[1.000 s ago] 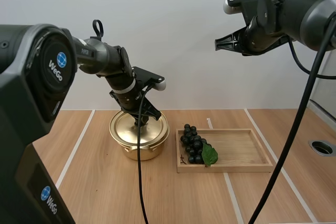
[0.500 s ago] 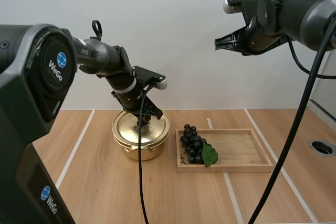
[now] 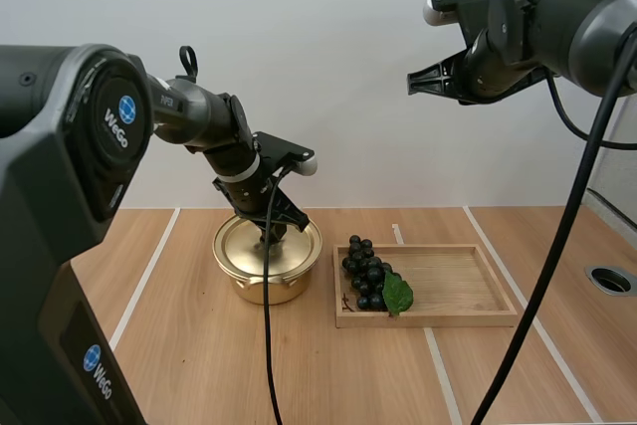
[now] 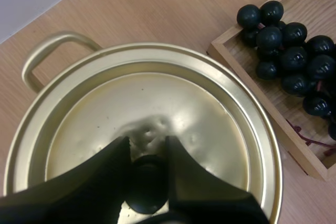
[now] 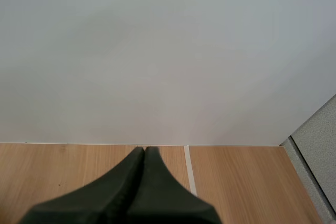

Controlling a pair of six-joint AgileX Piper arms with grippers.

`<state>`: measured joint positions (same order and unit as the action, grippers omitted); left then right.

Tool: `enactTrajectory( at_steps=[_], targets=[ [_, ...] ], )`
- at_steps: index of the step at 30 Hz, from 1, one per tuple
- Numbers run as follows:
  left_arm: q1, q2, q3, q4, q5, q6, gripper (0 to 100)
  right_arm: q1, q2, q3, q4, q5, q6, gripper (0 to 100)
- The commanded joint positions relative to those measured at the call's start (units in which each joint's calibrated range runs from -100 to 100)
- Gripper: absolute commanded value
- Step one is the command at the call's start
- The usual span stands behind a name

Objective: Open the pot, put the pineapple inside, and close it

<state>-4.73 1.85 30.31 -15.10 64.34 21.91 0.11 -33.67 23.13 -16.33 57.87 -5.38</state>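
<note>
A golden pot [image 3: 267, 276] stands on the table left of centre, its lid [image 3: 249, 243] in place. My left gripper [image 3: 271, 235] reaches down onto the middle of the lid. Seen from the left wrist, the gripper [image 4: 147, 148] pinches the lid's black knob [image 4: 147, 184] between its two fingers, over the golden lid [image 4: 173, 103]. A bunch of dark grapes [image 3: 366, 274] with a green leaf lies at the left end of the wooden tray [image 3: 463, 291]; the grapes [image 4: 294, 61] sit just beside the pot. My right gripper [image 3: 411, 85] hangs high above the tray, shut and holding nothing [image 5: 144, 151].
White tape lines cross the wooden table. The right part of the tray [image 4: 252, 95] is bare wood. A round hole [image 3: 610, 280] sits in the table near the right edge.
The left gripper and the pot under it have shifted slightly to the right. The right arm has not moved.
</note>
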Motion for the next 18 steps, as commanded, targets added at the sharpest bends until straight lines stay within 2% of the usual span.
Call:
enactTrajectory(
  at_steps=[1, 8, 10, 14, 18],
  targets=[
    [-0.18, -0.1, 0.3, -0.5, -0.2, 0.2, 0, -0.2, -0.5, 0.0, -0.3, -1.1, 0.3, 0],
    [-0.18, -0.1, 0.3, -0.5, -0.3, 0.2, 0, -0.2, -0.5, 0.0, -0.3, -1.1, 0.3, 0],
    [-0.18, -0.1, 0.3, -0.5, -0.1, 0.2, 4, -0.2, -0.5, 0.0, -0.3, -1.1, 0.3, 0],
    [-0.18, -0.1, 0.3, -0.1, -0.1, 0.9, 30, -0.2, -0.5, 0.0, -0.3, -1.1, 0.3, 0],
    [-0.18, -0.1, 0.3, -0.1, -1.1, 1.0, 73, -0.2, -0.5, 0.0, -0.3, -1.1, 0.3, 0]
  ],
)
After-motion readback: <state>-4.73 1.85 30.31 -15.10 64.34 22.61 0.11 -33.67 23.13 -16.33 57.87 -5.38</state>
